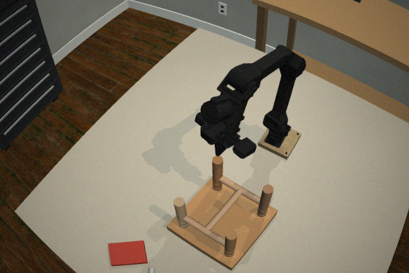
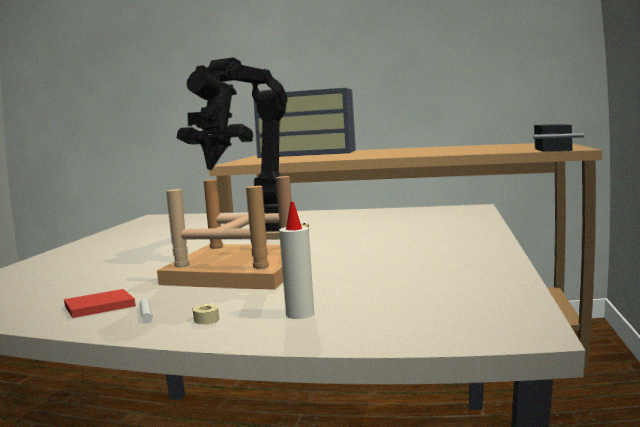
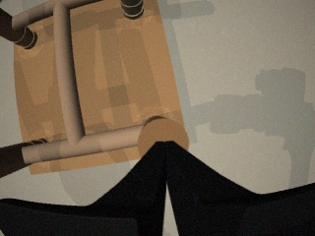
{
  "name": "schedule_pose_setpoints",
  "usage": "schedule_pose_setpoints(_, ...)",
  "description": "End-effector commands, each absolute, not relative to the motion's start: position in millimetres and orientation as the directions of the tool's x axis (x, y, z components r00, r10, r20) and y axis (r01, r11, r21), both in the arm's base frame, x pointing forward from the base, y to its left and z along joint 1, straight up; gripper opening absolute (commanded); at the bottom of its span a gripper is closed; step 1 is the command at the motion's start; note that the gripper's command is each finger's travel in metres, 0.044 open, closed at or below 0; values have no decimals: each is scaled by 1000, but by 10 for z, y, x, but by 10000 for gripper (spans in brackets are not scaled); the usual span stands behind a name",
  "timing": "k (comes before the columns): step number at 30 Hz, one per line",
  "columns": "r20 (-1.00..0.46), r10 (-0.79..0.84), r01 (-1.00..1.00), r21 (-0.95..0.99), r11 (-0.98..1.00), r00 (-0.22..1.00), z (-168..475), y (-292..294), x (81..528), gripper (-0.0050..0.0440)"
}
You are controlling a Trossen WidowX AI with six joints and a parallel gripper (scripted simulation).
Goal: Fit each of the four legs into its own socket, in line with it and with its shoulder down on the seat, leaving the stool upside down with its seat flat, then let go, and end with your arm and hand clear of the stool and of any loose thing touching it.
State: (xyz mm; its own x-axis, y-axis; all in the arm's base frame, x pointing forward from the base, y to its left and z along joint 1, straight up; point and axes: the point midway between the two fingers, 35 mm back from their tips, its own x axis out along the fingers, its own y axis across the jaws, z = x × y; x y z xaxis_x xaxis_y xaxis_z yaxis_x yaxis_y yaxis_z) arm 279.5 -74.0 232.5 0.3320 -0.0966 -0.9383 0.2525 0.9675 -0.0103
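The stool stands upside down with its square wooden seat flat on the table. All four legs stand upright at the seat's corners, joined by crossbars: the far leg, the right leg, the left leg and the front leg. My gripper is shut and empty. Its tips point down a short way above the far leg's top, which also shows in the wrist view. They do not touch it.
A flat red block, a small white cylinder, a tape ring and a tall white cylinder with a red cone stand near the table's front. A wooden side table stands behind the arm's base.
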Motion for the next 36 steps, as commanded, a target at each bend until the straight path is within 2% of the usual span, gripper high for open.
schedule_pose_setpoints(1,-938,-97,252,-10,968,334,2331,-744,2819,0)
schedule_pose_setpoints(4,-935,-97,250,-10,968,341,2350,-755,2889,0)
schedule_pose_setpoints(18,-873,-101,205,-1,979,477,2469,-913,4361,0)
schedule_pose_setpoints(23,-865,-101,200,0,980,491,2452,-921,4514,0)
schedule_pose_setpoints(36,-865,-101,200,0,980,491,2446,-921,4514,0)
